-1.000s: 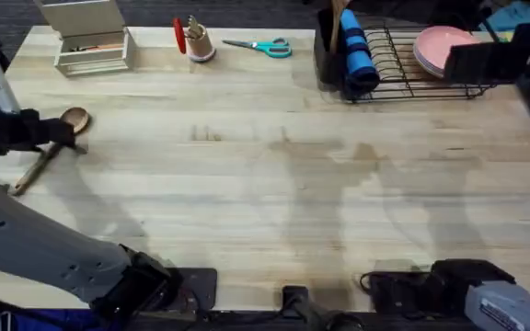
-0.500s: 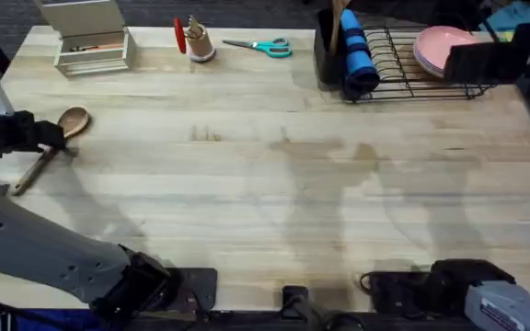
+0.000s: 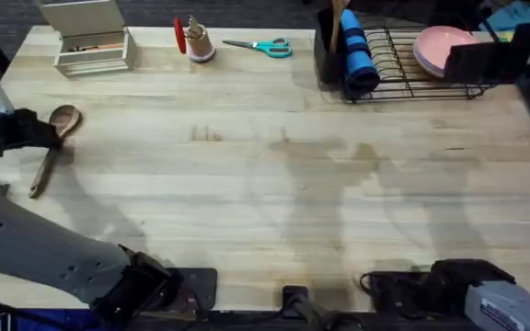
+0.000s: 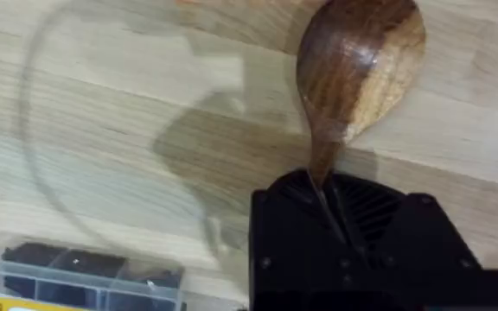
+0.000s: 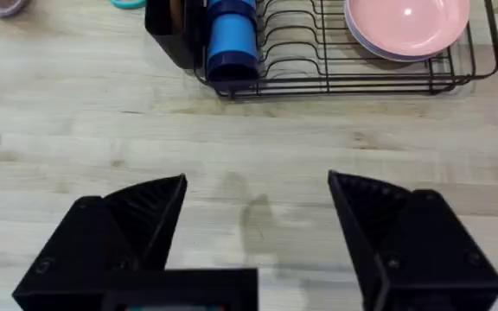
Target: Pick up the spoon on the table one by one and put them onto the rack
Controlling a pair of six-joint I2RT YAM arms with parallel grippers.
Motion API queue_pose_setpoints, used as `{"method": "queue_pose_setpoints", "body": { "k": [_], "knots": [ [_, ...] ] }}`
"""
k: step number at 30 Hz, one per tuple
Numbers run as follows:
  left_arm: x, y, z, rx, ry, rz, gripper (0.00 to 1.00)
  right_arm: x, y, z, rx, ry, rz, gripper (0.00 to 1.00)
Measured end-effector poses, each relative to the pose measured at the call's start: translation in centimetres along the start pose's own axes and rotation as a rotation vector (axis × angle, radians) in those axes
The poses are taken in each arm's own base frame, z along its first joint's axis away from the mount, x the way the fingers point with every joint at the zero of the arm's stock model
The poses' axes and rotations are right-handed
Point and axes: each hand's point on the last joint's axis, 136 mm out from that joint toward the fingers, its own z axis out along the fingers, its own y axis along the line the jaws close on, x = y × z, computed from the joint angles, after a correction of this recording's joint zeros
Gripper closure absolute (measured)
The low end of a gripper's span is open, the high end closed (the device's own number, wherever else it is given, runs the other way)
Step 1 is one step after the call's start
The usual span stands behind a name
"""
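my left gripper (image 3: 51,134) is clamped on the spoon (image 3: 51,141) at the neck, just below the bowl, at the far left edge of the table (image 3: 265,184). in the left wrist view the fingers (image 4: 318,216) pinch the thin neck and the brown bowl (image 4: 361,65) sticks out past them, over the wood; can't tell if the spoon is touching the surface. from overhead the handle runs back toward the near-left, bowl toward the far side. my right gripper (image 5: 258,216) is wide apart, holding nothing, hovering over bare table with the rack (image 5: 353,52) ahead of it. the rack (image 3: 412,64) sits at the far right of the table, with a black utensil cup (image 3: 328,51) at its left end, a blue rolled item (image 3: 357,55) beside the cup, and pink plates (image 3: 442,48) on the right side. teal scissors (image 3: 263,46), a small jar with a red tool (image 3: 195,40) and a beige open box (image 3: 90,37) line the far edge, well apart from the spoon.
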Motion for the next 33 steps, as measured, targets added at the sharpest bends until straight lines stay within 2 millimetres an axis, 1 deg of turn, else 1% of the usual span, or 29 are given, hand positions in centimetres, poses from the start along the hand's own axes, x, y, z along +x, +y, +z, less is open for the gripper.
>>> {"method": "queue_pose_setpoints", "body": {
  "k": [4,10,12,14,15,30,33],
  "knots": [
    [0.22,-0.21,0.06,0.01,0.008,-0.003,0.85,0.0,0.0,0.0,0.0,0.0,0.0,0.006],
    [0.39,-0.31,0.38,0.021,0.017,-0.006,0.822,0.0,0.01,0.0,0.0,0.0,0.0,0.006],
    [0.36,-0.31,0.41,0.023,0.019,-0.007,0.848,0.0,0.0,0.0,0.0,0.0,0.0,0.006],
    [0.24,-0.31,0.34,0.025,0.016,-0.006,0.935,0.0,0.01,0.0,0.0,0.0,0.0,0.006],
    [0.21,-0.29,0.33,0.025,0.016,-0.007,0.947,0.0,0.01,0.0,0.0,0.0,0.0,0.006],
    [0.02,-0.32,0.2,0.021,0.009,-0.005,0.958,0.0,0.0,0.0,0.0,0.0,0.0,0.006],
    [-0.36,-0.76,-0.14,0.034,-0.011,-0.015,0.961,0.0,0.0,0.0,0.0,0.0,0.0,0.006]
  ]
}}
